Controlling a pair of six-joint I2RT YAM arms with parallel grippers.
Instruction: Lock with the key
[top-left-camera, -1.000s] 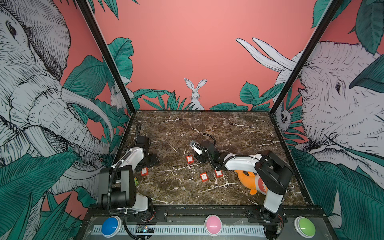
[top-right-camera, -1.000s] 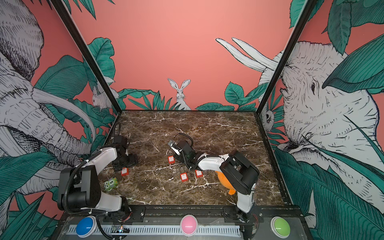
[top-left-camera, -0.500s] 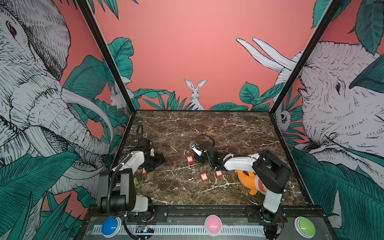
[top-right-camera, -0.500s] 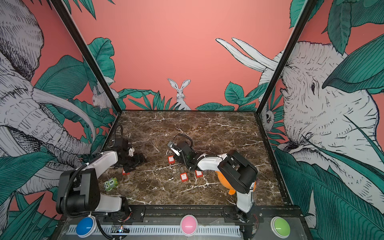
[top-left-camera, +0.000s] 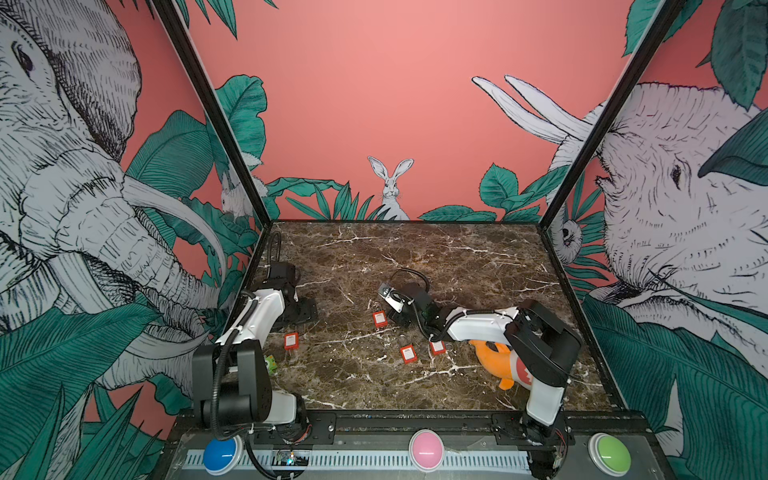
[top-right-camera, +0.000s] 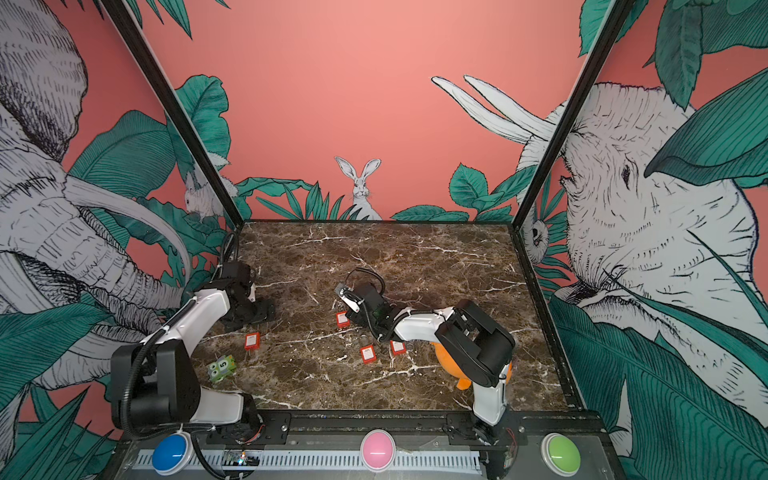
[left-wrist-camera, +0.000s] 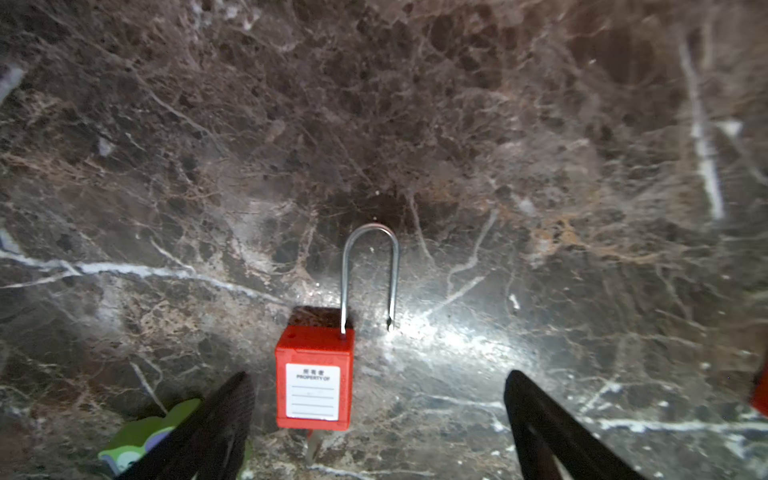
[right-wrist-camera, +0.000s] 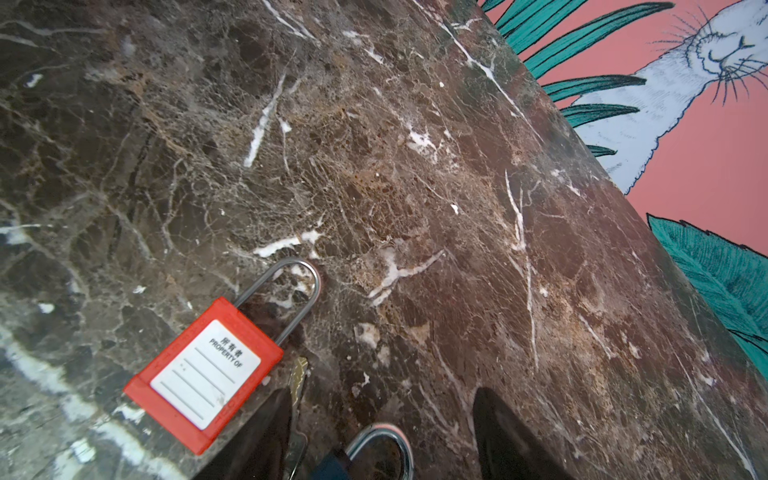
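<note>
- Marble worktop (top-left-camera: 415, 257), dark brown with white veins; red padlocks lie flat on it.
- left pincer (left-wrist-camera: 379, 376): released, fingers (left-wrist-camera: 216, 424) spread wide, gripping nothing.
- near-left padlock (left-wrist-camera: 313, 376): from the wrist it lies between those fingers, closer to one. In both top views it lies near the left arm (top-left-camera: 291, 340) (top-right-camera: 252, 340).
- its shackle (left-wrist-camera: 370, 274) is sprung, one leg clear of the body; a silver key (left-wrist-camera: 312, 446) pokes from the base.
- right pincer (right-wrist-camera: 382, 395): released, fingers apart, low over mid-worktop.
- centre padlock (right-wrist-camera: 203, 374): just beside one right finger; both shackle legs run to the body.
- brass key (right-wrist-camera: 299, 374) lies against that same finger, its key ring (right-wrist-camera: 380, 444) between the two; no grip that I can see.
- two spare padlocks (top-left-camera: 408, 354) lie near the right forearm.
- orange plush toy (top-left-camera: 494, 361) is partly hidden behind the right arm.
- green big-eyed toy (top-right-camera: 222, 368) lies near the left arm.
</note>
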